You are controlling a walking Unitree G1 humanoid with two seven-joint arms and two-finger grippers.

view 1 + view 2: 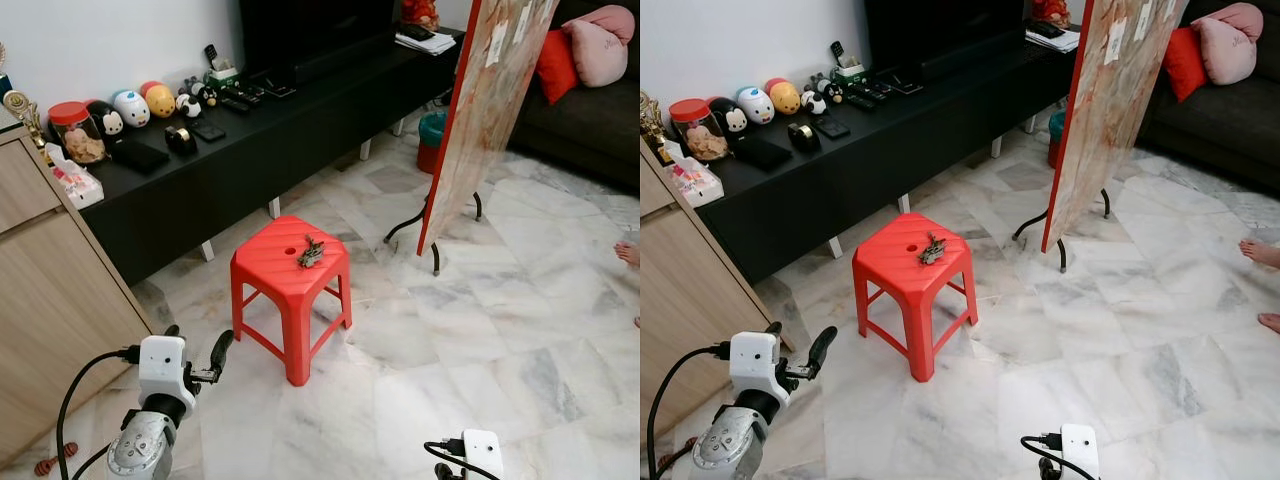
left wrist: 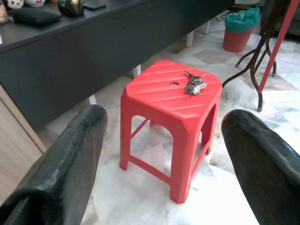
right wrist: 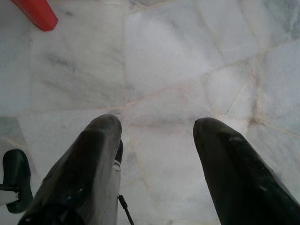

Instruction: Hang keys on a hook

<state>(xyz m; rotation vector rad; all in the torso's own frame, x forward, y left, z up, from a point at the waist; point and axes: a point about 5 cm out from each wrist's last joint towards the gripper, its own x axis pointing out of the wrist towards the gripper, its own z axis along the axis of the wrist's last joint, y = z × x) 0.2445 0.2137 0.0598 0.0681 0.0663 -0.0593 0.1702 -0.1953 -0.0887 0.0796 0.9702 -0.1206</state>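
Red plastic stool [image 1: 291, 265] on marble floor [image 1: 520, 330]; keys [image 1: 311, 253] lie on its seat, beside the centre hole, untouched. Black console [image 1: 250, 140] behind: red-lidded jar [image 1: 76, 131] holding biscuits, toy figures [image 1: 140, 103], remotes. Red bin [image 2: 238, 33] with green liner stands by the board [image 1: 485, 110]. Left gripper [image 2: 164, 140], fingers spread, released, short of the stool. Right gripper [image 3: 157, 140], fingers apart, empty, pointing down at the floor. A person's foot [image 1: 1262, 252] at the right edge.

red stool [image 1: 289, 270], veined white marble floor [image 1: 520, 340]
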